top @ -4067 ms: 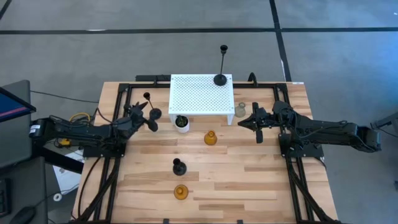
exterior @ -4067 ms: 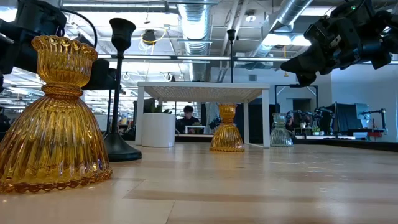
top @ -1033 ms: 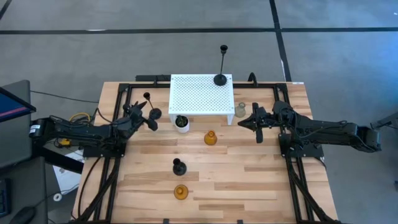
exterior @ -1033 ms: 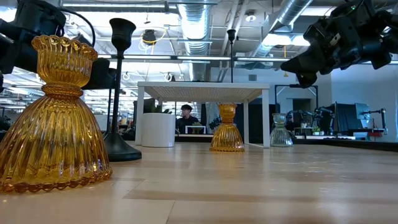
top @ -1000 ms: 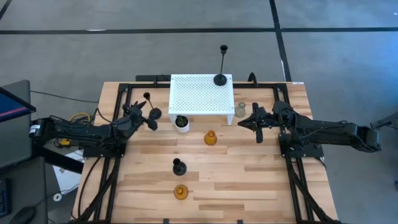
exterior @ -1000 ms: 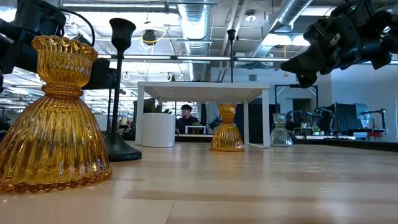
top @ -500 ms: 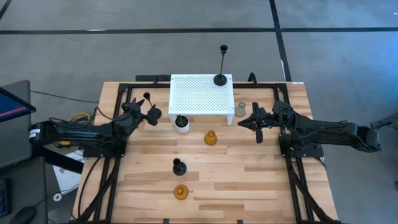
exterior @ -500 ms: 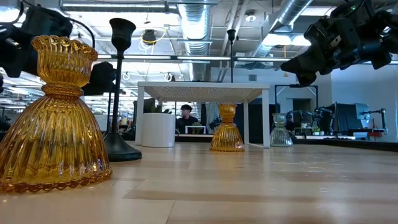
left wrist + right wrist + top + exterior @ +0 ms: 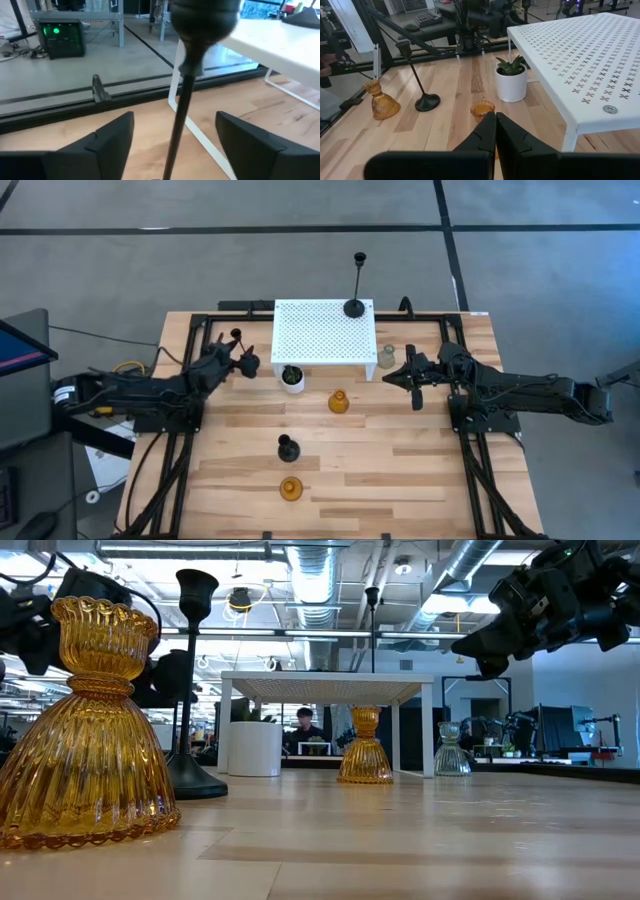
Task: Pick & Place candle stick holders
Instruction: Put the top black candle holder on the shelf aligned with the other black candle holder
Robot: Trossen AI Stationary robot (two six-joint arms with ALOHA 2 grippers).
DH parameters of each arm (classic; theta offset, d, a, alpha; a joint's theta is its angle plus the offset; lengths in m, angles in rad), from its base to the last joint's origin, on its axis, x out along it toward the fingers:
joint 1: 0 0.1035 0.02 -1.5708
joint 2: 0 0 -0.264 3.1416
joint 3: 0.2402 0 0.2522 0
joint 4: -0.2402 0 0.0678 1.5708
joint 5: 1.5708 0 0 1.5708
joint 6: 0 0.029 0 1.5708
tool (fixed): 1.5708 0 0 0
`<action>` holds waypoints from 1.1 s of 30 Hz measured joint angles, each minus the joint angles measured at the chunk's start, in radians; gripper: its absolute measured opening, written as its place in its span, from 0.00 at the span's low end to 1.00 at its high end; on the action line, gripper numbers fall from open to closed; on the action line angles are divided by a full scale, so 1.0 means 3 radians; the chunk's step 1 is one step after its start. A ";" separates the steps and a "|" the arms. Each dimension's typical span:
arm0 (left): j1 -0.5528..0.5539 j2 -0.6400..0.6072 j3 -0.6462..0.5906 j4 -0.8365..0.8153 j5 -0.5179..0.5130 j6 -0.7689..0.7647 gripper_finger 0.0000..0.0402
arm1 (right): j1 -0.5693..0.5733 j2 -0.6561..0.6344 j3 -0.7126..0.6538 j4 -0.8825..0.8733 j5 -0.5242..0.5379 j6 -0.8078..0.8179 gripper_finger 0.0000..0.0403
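My left gripper (image 9: 236, 361) is open at the table's left, beside the white stand. A black candle stick holder (image 9: 246, 358) stands there on its round base. In the left wrist view its thin stem (image 9: 179, 117) rises between my two fingers with a gap on each side. My right gripper (image 9: 404, 376) is shut and empty at the stand's right, near the clear glass holder (image 9: 386, 358). A tall black holder (image 9: 354, 306) stands on the stand. An amber holder (image 9: 338, 401), a tall black one (image 9: 287, 447) and a second amber one (image 9: 291, 489) stand on the table.
The white perforated stand (image 9: 323, 330) stands on legs at the table's far middle. A small white pot with a green plant (image 9: 291, 378) stands at its near left corner. Black frame rails (image 9: 190, 340) run along both sides of the table.
My left gripper has gone a little toward the table's far edge, up to the black holder beside the stand, so its stem now stands between the open fingers. The holder has stayed where it was.
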 joint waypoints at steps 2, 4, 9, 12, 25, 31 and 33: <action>0.0000 0.0042 0.0000 0.0003 0.0002 -0.0032 0.62 | 0.0000 -0.0001 0.0000 0.0001 0.0001 0.0000 0.00; 0.0000 0.0082 0.0000 0.0027 0.0002 -0.0084 0.54 | 0.0000 -0.0001 0.0000 0.0000 0.0001 0.0000 0.00; -0.0001 0.0117 0.0000 0.0040 0.0000 -0.0095 0.33 | 0.0000 -0.0001 0.0000 0.0000 0.0001 0.0000 0.00; -0.0001 0.0117 0.0000 0.0050 0.0000 -0.0085 0.22 | 0.0000 -0.0001 0.0000 -0.0001 0.0001 0.0000 0.00; -0.0021 0.0108 0.0021 0.0111 0.0034 0.0013 0.04 | 0.0000 0.0000 0.0000 -0.0005 0.0000 0.0000 0.00; -0.0107 0.0108 0.0302 0.0061 0.0050 0.0380 0.04 | 0.0000 0.0000 -0.0001 -0.0013 0.0000 0.0000 0.00; -0.0120 0.0106 0.0481 -0.0152 -0.0032 0.0519 0.03 | 0.0000 0.0000 -0.0001 -0.0026 0.0000 0.0000 0.00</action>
